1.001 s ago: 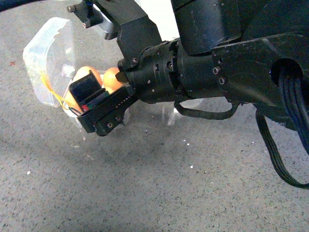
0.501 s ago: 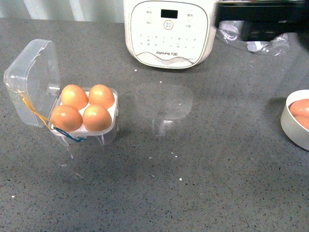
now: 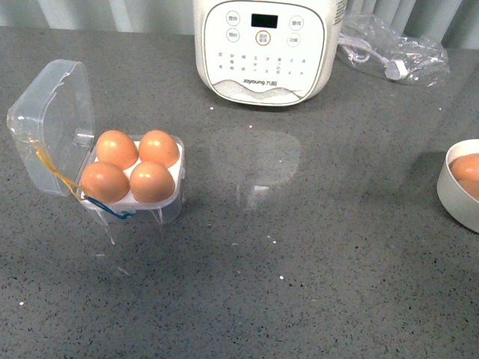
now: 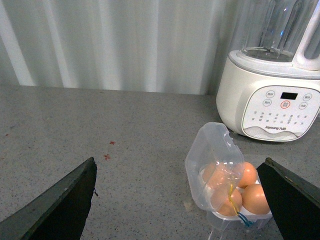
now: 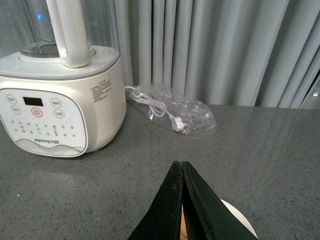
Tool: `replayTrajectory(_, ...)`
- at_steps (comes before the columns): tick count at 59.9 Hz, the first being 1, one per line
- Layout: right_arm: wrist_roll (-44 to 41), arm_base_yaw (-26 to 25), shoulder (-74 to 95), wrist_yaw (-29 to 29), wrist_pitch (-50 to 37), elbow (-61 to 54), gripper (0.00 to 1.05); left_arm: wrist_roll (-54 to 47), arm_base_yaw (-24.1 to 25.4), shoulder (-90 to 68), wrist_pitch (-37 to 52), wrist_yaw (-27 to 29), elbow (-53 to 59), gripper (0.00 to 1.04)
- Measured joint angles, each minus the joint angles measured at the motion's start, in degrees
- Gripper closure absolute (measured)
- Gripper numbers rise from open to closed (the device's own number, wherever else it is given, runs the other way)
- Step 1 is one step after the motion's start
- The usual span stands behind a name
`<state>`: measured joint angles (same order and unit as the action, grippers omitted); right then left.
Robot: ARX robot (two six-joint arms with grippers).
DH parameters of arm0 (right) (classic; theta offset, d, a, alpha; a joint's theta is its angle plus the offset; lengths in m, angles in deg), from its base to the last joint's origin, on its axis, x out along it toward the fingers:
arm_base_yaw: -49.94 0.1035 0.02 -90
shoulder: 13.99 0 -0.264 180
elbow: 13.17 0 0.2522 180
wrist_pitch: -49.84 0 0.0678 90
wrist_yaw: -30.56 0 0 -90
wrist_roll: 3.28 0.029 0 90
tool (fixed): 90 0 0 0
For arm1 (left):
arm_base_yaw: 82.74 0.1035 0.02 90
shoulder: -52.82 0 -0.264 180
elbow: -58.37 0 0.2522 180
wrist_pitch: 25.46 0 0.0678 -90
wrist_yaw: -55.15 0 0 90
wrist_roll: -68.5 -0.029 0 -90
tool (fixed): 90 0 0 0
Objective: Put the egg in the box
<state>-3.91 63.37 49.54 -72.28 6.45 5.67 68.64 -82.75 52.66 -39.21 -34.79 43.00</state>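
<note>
At the table's point(image 3: 322, 292) left, the box point(image 3: 52, 120) stands lid-open with the egg point(image 3: 152, 182) and three others seated in its holes, so, I judge, nothing needs holding: the left gripper point(image 4: 177, 165) gapes empty, the right gripper point(image 5: 181, 167) is pinched closed over the bowl point(image 3: 449, 193).

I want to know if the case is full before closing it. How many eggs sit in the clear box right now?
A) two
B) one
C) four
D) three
C: in the front view every one of the four holes in the open box holds a brown egg, two at the back and two at the front.
</note>
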Motion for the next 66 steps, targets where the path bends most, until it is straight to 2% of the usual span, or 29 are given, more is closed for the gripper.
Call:
replayTrajectory(10, 0.0, -4.4, -11.5, 4.0, 8.3, -2.9, 1.02, 0.0, 0.0, 0.0, 0.0, 0.0, 0.0, 0.07)
replayTrajectory(23, 0.0, -7.5, -22.4, 7.1, 17.6, -4.4, 1.02, 0.0, 0.0, 0.0, 0.0, 0.0, 0.0, 0.07)
replayTrajectory(27, 0.0, -11.1, -26.1, 11.9, 20.9, -4.6, 1.02, 0.0, 0.0, 0.0, 0.0, 0.0, 0.0, 0.07)
replayTrajectory(31, 0.0, -12.9, -29.0, 12.5, 23.4, -4.8, 1.02, 0.0, 0.0, 0.0, 0.0, 0.0, 0.0, 0.07)
replayTrajectory(48, 0.0, -13.3, -41.1, 12.8, 34.8, -4.8, 1.02, 0.0, 0.0, 0.0, 0.0, 0.0, 0.0, 0.07)
replayTrajectory(66, 0.0, -13.3, -47.6, 12.8, 41.1, -4.8, 1.02, 0.0, 0.0, 0.0, 0.0, 0.0, 0.0, 0.07)
